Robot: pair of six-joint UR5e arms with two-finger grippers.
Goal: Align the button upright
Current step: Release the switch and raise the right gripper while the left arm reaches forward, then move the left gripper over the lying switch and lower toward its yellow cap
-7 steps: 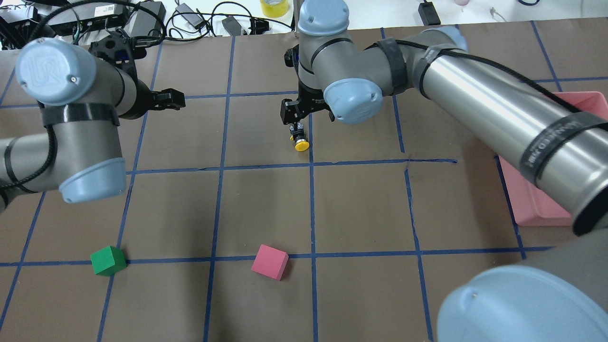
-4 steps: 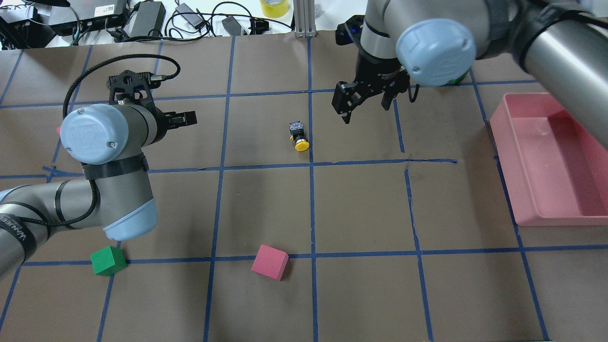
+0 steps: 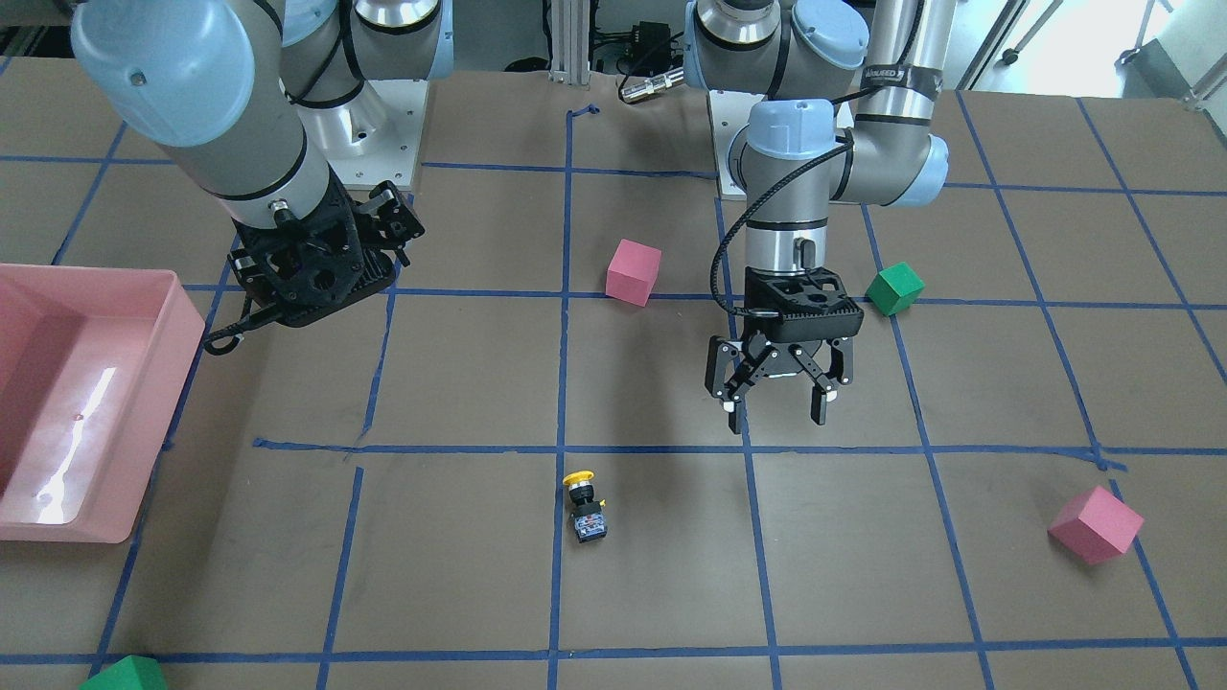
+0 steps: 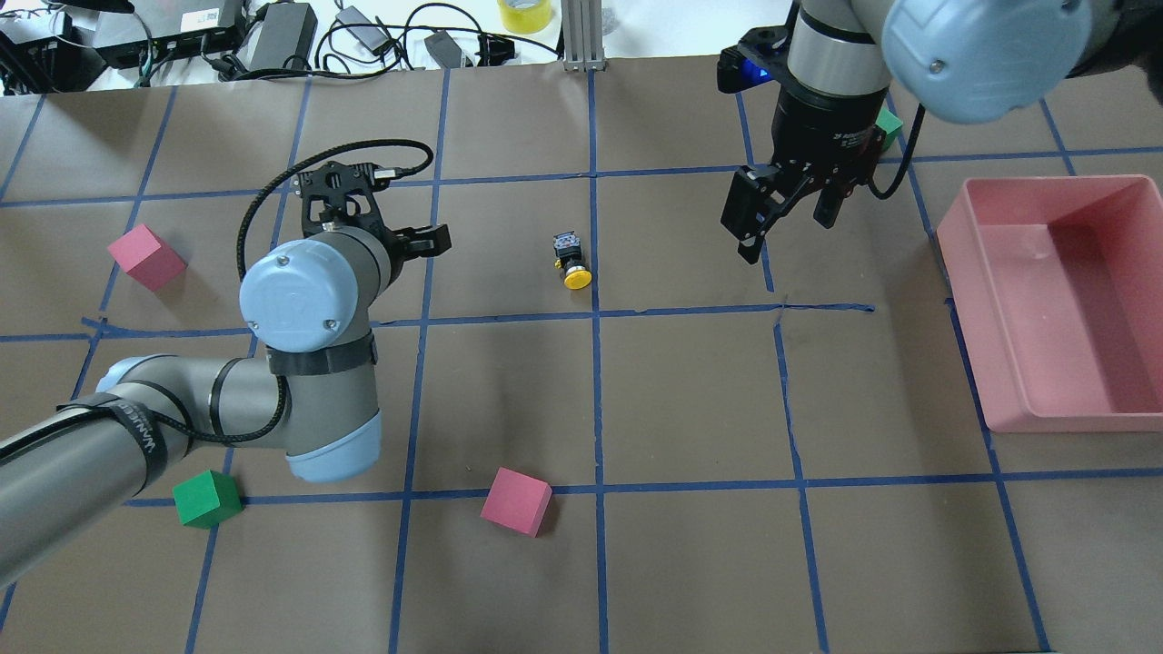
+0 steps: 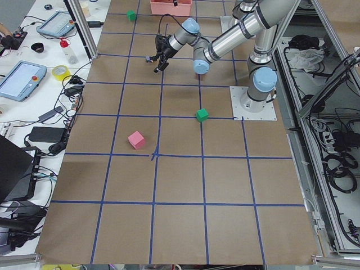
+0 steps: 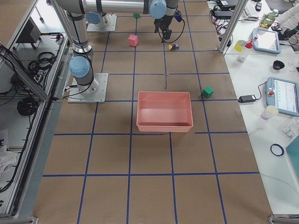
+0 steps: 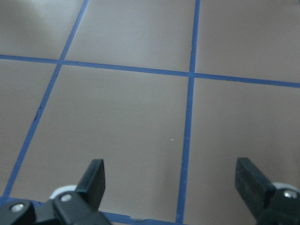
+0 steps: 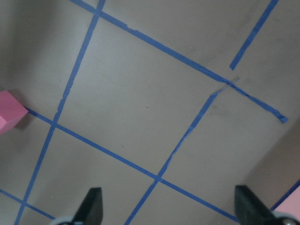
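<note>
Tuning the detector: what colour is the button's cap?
Yellow; the button shows it best in overhead exterior.

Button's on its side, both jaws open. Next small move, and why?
Probably swing the left gripper across until it is above the button. The button lies on its side, cap toward the robot, with nothing touching it. The left jaws stand open and look nearer to it than the right gripper.

A black strap (image 4: 138, 432) on the left arm (image 4: 54, 477) is showing white lettering, seemingly "WANEED"; nothing else is reading clearly.
</note>
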